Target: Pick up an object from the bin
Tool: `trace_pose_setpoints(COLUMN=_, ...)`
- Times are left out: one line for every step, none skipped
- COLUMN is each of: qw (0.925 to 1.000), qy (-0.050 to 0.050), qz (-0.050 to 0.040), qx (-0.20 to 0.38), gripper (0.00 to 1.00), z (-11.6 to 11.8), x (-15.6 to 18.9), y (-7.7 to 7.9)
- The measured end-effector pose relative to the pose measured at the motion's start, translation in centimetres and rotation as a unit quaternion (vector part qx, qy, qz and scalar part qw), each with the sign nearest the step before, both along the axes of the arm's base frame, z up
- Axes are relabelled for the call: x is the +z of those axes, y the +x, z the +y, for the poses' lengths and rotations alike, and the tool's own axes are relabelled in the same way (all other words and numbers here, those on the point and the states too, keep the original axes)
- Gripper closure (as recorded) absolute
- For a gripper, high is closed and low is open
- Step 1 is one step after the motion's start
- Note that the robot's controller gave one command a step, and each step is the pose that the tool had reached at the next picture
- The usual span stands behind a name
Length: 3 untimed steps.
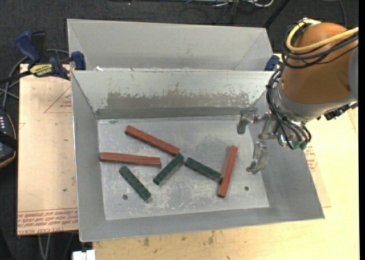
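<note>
The gripper (pixel 251 143) hangs spread and empty. A red bar (pixel 227 171) lies just left, running near to far.

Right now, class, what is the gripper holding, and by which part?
Nothing: the gripper hangs bare beside the red bar, apart from it.
</note>
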State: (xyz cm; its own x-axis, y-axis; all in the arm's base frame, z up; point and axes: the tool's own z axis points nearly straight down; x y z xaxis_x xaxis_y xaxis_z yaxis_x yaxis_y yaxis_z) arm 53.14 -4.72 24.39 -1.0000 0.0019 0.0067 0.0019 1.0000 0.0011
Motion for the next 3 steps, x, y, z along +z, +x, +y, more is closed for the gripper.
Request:
trace_pose_setpoints(qw=0.9989, qy=0.001, qz=-0.0014, qx=0.046, gripper=0.0, z=4.7, x=-13.4, y=6.5)
trace_pose_setpoints(qw=0.9952, qy=0.0, qz=-0.0017, qx=0.098, gripper=0.0, z=2.8, x=-17.1, y=2.1)
trace_pose_setpoints(qw=0.9951, qy=0.0, qz=-0.004, qx=0.099, gripper=1.0, z=2.9, x=-17.0, y=2.3)
